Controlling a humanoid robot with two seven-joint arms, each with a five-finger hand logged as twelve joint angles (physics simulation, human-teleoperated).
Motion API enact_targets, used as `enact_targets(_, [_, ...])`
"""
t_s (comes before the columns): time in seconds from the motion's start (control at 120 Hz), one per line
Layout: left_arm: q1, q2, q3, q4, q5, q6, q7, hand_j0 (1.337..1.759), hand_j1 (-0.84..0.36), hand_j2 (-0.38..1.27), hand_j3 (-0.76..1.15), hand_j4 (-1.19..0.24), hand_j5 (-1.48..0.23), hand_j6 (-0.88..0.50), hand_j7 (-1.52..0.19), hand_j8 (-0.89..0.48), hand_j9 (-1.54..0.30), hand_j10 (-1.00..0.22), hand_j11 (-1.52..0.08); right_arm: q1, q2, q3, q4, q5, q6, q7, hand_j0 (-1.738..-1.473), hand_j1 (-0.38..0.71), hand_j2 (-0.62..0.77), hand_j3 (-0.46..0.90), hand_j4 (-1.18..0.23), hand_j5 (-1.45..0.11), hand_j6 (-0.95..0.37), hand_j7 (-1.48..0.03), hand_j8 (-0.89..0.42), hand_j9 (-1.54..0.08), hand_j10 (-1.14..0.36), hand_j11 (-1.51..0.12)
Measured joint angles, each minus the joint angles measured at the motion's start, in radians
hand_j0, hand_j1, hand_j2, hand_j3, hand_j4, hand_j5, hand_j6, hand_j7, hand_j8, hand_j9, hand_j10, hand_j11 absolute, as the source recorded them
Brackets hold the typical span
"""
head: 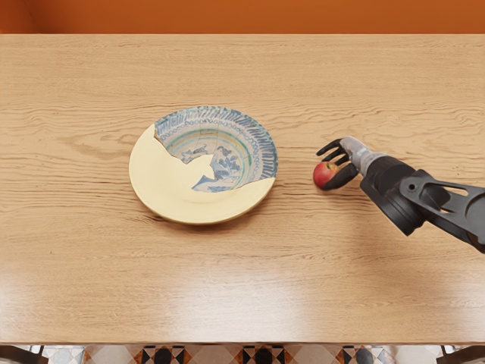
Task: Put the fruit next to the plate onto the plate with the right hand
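The right hand (345,161) is seen at the end of a dark arm (424,201) that is cut off by the right edge of the picture, so that only the forearm and wrist are shown. The fingers (333,149) are curled over a small red fruit (324,174), with the thumb hooked under its near side, and the fruit is thereby clasped at the fingertips. Part of the fruit's right side is hidden behind the fingers, and its kind cannot be told with certainty, although a paler patch can be made out on its top. Whether the fruit is resting on the wooden table (227,288) or is raised just off it cannot be judged from this view.

The plate (163,189) is found beyond the fingertips, on the side away from the arm, near the fruit but clearly apart from it. A blue pattern is shown on only part of the plate, with a jagged boundary against plain yellow; the details of the pattern are too fine to be read.

Past the near edge of the table, a thin strip of patterned floor (250,355) is glimpsed and is cut off by the frame
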Motion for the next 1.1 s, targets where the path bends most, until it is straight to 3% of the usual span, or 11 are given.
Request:
enact_targets(0.417, [0.0,0.0,0.0,0.0,0.0,0.0,0.0,1.658,0.34,0.0,0.0,-0.01,-0.01,-0.01,-0.01,-0.01,-0.01,-0.01,-0.01,0.001,-0.007,0.016,0.006,0.011,0.006,0.0,-1.658,0.2,0.0,0.0,-0.49,-0.65,-0.49,-0.64,-0.44,-0.64,-0.49,-0.64])
enact_targets(1.1, [0.0,0.0,0.0,0.0,0.0,0.0,0.0,1.658,0.34,0.0,0.0,-0.01,-0.01,-0.01,-0.01,-0.01,-0.01,-0.01,-0.01,0.001,-0.016,0.167,0.017,0.041,0.153,0.0,-1.658,0.21,0.02,0.0,-0.5,-0.65,-0.49,-0.65,-0.44,-0.65,-0.5,-0.65])
